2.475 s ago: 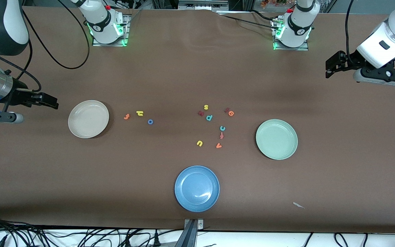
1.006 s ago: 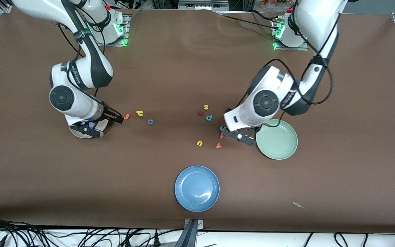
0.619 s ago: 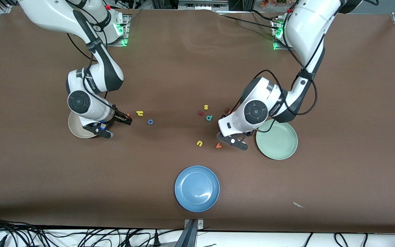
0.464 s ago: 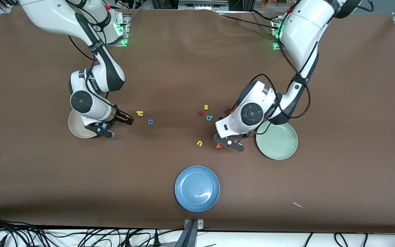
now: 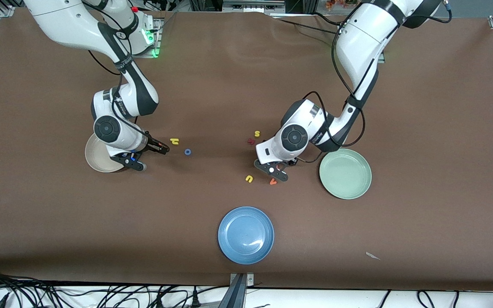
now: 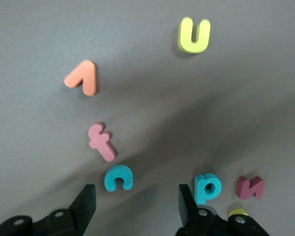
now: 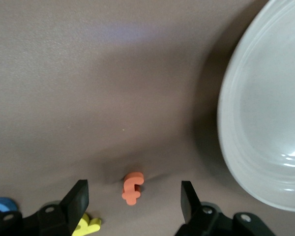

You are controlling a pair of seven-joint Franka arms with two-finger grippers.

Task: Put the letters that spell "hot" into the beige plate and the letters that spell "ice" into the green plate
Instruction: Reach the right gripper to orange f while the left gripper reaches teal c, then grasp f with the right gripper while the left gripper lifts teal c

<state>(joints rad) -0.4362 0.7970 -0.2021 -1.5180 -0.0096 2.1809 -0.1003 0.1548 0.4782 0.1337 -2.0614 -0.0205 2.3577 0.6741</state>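
My right gripper (image 7: pixel 132 201) hangs open low over the table beside the beige plate (image 7: pixel 265 123), with the orange t (image 7: pixel 132 187) lying just ahead between its fingers. The yellow h (image 5: pixel 174 140) and the blue o (image 5: pixel 187 151) lie close by, toward the table's middle. My left gripper (image 6: pixel 136 205) is open over the letter cluster, and the teal c (image 6: pixel 119 178) lies just ahead of its jaws, untouched. The green plate (image 5: pixel 345 173) sits beside the left arm. That arm hides the i and the e.
A blue plate (image 5: pixel 245 235) stands near the front edge. Other letters lie around the c: a pink f (image 6: pixel 101 142), orange v (image 6: pixel 82 77), yellow u (image 6: pixel 193 35), teal p (image 6: pixel 207 188), a maroon letter (image 6: pixel 250 187) and a yellow s (image 5: pixel 257 134).
The left arm has swung toward the right arm's end, bringing its gripper from beside the green plate to over the letter cluster. The right arm has edged slightly toward the h.
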